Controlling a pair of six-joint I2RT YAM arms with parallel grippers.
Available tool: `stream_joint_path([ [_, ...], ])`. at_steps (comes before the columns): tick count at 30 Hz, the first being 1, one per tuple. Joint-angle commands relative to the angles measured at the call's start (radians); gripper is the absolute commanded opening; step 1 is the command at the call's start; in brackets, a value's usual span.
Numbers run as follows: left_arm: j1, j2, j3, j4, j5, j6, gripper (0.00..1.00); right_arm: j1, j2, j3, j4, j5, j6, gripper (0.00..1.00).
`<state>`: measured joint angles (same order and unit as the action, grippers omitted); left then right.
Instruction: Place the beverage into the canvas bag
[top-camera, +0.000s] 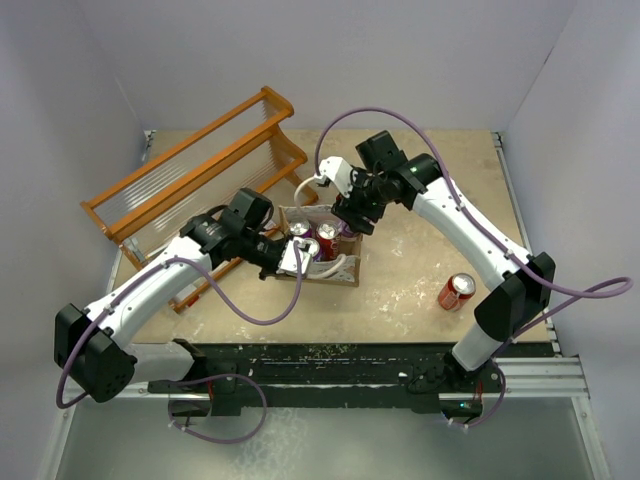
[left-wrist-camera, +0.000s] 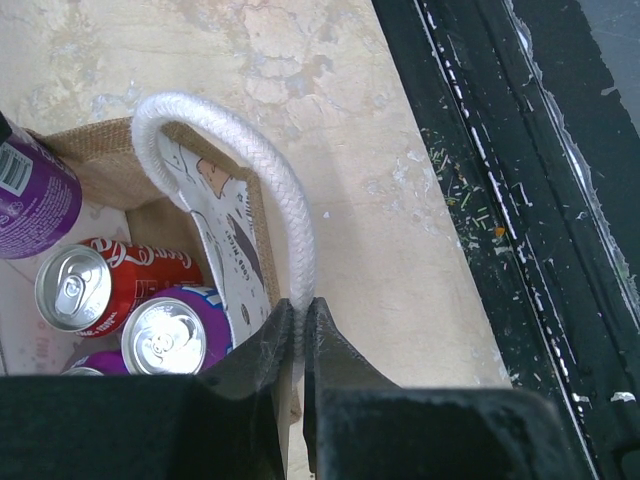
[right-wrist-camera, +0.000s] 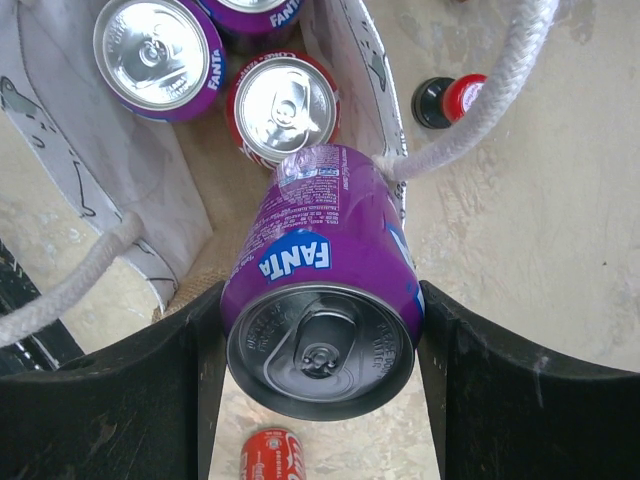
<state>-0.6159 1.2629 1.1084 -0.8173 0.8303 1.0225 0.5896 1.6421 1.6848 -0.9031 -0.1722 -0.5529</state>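
The tan canvas bag (top-camera: 338, 272) stands at mid-table with its mouth up. Inside it stand a red can (left-wrist-camera: 85, 288) and two purple cans (left-wrist-camera: 170, 338). They also show in the right wrist view, the red can (right-wrist-camera: 283, 105) next to the purple cans (right-wrist-camera: 160, 52). My left gripper (left-wrist-camera: 300, 322) is shut on the bag's white rope handle (left-wrist-camera: 290, 220) at the near rim. My right gripper (right-wrist-camera: 320, 330) is shut on a purple Fanta can (right-wrist-camera: 325, 260). It holds the can tilted above the bag's mouth, its lower end by the other rope handle (right-wrist-camera: 480, 110). In the top view the right gripper (top-camera: 350, 218) hangs over the bag's far side.
A red can (top-camera: 457, 292) stands on the table to the right of the bag, and also shows in the right wrist view (right-wrist-camera: 272, 455). A wooden rack (top-camera: 190, 180) stands at the back left. A small red and black object (right-wrist-camera: 448, 100) lies beside the bag. The table's dark front edge (left-wrist-camera: 520, 200) runs close by.
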Motion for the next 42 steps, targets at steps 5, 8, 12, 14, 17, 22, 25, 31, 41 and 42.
stream_joint_path([
  [5, -0.004, -0.010, -0.023, 0.002, 0.045, 0.030, 0.00, -0.004, -0.028, 0.081, -0.087, 0.055, -0.074, 0.00],
  [8, -0.003, -0.015, -0.029, 0.005, 0.044, 0.030, 0.00, -0.004, -0.001, 0.109, -0.138, 0.048, -0.113, 0.00],
  [12, -0.004, -0.018, -0.029, 0.007, 0.047, 0.029, 0.00, -0.004, 0.036, 0.152, -0.186, 0.038, -0.156, 0.00],
  [14, -0.003, -0.017, -0.028, 0.009, 0.048, 0.028, 0.00, -0.003, 0.063, 0.180, -0.198, 0.054, -0.188, 0.00],
  [17, -0.004, -0.020, -0.028, 0.010, 0.048, 0.025, 0.00, -0.001, 0.119, 0.248, -0.250, 0.043, -0.202, 0.00],
  [22, -0.003, -0.019, -0.030, 0.013, 0.050, 0.019, 0.00, -0.002, 0.183, 0.318, -0.310, 0.079, -0.212, 0.00],
  [25, -0.003, -0.024, -0.035, 0.019, 0.051, 0.018, 0.00, -0.001, 0.193, 0.333, -0.325, 0.099, -0.213, 0.00],
  [31, -0.004, -0.027, -0.040, 0.024, 0.054, 0.016, 0.00, -0.001, 0.202, 0.362, -0.364, 0.161, -0.211, 0.00],
  [41, -0.003, -0.024, -0.040, 0.024, 0.055, 0.014, 0.00, 0.003, 0.228, 0.362, -0.375, 0.225, -0.192, 0.00],
  [42, -0.004, -0.023, -0.041, 0.024, 0.056, 0.015, 0.00, 0.003, 0.232, 0.360, -0.374, 0.228, -0.187, 0.00],
])
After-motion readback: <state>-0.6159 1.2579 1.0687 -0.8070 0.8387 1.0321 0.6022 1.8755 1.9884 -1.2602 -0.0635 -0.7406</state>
